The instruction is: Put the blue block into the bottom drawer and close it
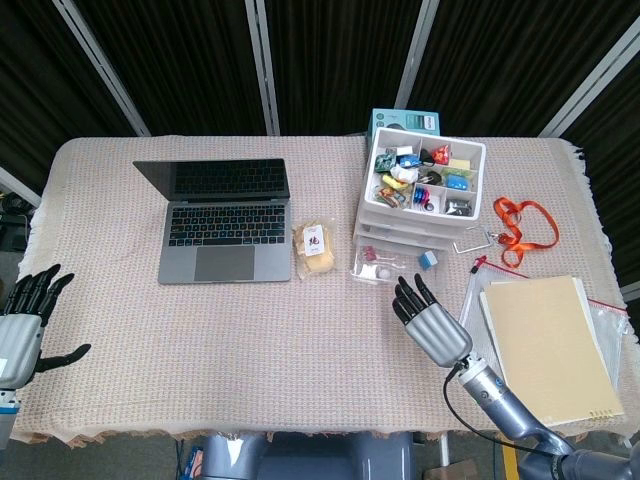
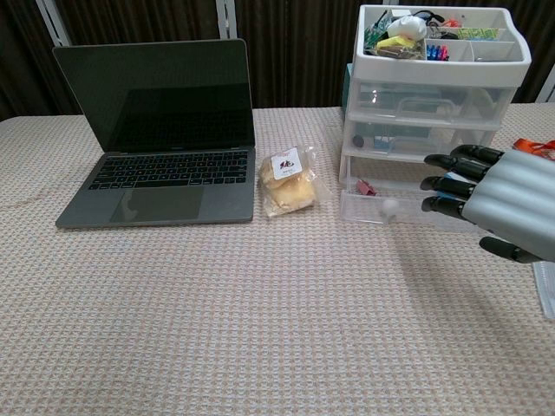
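My right robot hand (image 1: 432, 322) hovers with fingers spread and holding nothing, just in front of the pulled-out bottom drawer (image 1: 392, 262). The blue block (image 1: 428, 259) already lies inside, just beyond my fingertips, with a small white ball (image 2: 389, 206) and a red clip (image 2: 362, 187). To close it well, I'd press flat against the drawer front and push straight in. My left robot hand (image 1: 22, 322) idles spread, far away at the tabletop (image 1: 250, 330) edge.

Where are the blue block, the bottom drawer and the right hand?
blue block (image 1: 428, 259): head view, its top face.
bottom drawer (image 2: 362, 208): chest view, its clear front wall, left part.
right hand (image 2: 507, 201): chest view, the grey back of the hand.
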`<state>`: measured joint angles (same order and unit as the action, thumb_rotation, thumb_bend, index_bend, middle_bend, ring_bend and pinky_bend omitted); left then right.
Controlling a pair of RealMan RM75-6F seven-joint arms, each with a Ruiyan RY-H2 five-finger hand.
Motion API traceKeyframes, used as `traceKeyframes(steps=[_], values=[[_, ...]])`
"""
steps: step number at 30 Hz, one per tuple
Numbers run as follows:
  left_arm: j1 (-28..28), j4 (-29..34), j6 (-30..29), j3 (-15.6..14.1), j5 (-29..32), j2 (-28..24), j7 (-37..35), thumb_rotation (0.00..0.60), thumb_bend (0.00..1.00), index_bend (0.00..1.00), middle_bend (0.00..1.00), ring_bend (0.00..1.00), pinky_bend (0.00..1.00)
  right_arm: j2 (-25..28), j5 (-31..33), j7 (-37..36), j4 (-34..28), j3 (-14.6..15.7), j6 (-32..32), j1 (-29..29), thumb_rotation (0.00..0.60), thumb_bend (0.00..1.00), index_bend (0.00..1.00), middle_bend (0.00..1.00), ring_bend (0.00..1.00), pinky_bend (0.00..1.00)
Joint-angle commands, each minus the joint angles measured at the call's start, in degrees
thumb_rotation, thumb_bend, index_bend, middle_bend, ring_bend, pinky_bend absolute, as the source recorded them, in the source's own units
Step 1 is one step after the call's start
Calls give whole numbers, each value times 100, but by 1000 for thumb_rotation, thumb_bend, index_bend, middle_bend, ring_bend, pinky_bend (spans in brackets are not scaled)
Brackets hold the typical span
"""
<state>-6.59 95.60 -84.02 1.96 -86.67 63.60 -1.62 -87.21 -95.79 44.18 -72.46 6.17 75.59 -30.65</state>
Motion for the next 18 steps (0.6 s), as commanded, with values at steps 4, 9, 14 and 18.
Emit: traceKeyframes(steps=[4,9,14,18], values=[[-5,-5,2,5,-2,1,-6,600,108,99,0,0,0,-31,-274,228,348,17,-296,-192,600,287,233,142,26,132],[-2,-17,-8,17,11,3,-16,600,107,99,0,0,0,-94,-538,331,611,74,-486,-329,600,289,238,142,26,132],[-5,-18,2,17,15,2,-37,600,108,99,0,0,0,-163,-647,332,781,110,-602,-367,600,288,240,142,26,132],[-4,-16,-3,16,8,2,-38,600,108,99,0,0,0,-216,-713,320,906,126,-724,-415,600,288,242,142,26,131]])
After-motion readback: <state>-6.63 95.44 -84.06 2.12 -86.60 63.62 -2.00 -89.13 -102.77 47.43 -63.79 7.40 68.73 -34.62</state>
